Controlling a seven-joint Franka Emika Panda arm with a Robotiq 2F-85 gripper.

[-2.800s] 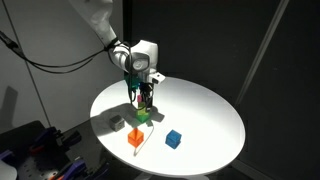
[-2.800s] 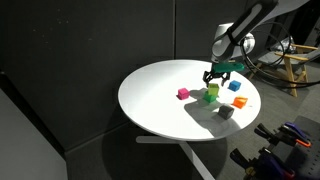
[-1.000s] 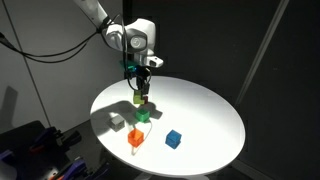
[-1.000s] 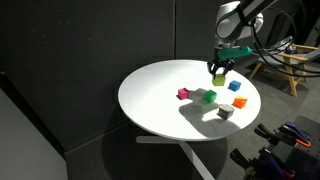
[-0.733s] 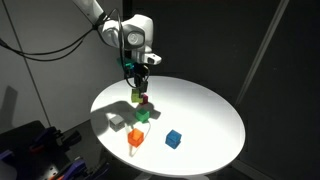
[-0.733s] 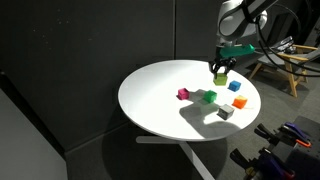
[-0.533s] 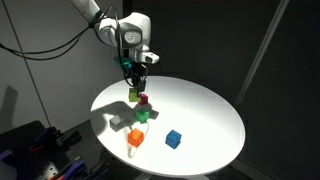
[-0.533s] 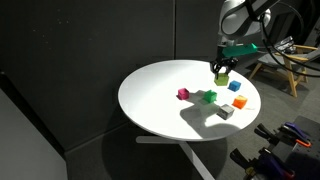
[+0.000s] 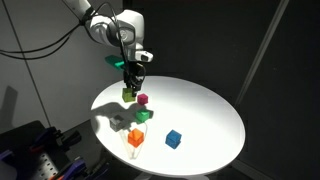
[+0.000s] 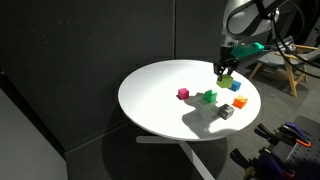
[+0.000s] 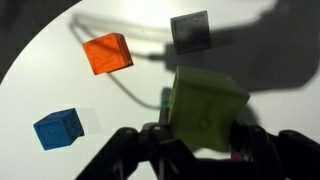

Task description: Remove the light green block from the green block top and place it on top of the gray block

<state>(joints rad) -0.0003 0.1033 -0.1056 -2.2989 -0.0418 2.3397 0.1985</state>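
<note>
- Gripper (image 9: 130,87) hangs above the left part of the round white table (image 9: 210,115) in an exterior view, clenched on the light green block (image 9: 129,95), which is held clear of the tabletop.
- Near the table's middle sits the green block (image 10: 210,97), its top bare, with a magenta block (image 10: 183,94) near it on the left.
- In the wrist view, the gray block (image 11: 190,30) lies at the upper middle, an orange block (image 11: 107,52) to its left and a blue block (image 11: 58,128) at the lower left.

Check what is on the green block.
Nothing: the green block has a bare top in both exterior views. The light green block hangs in the gripper. The wrist view shows only a small edge of the green block.
</note>
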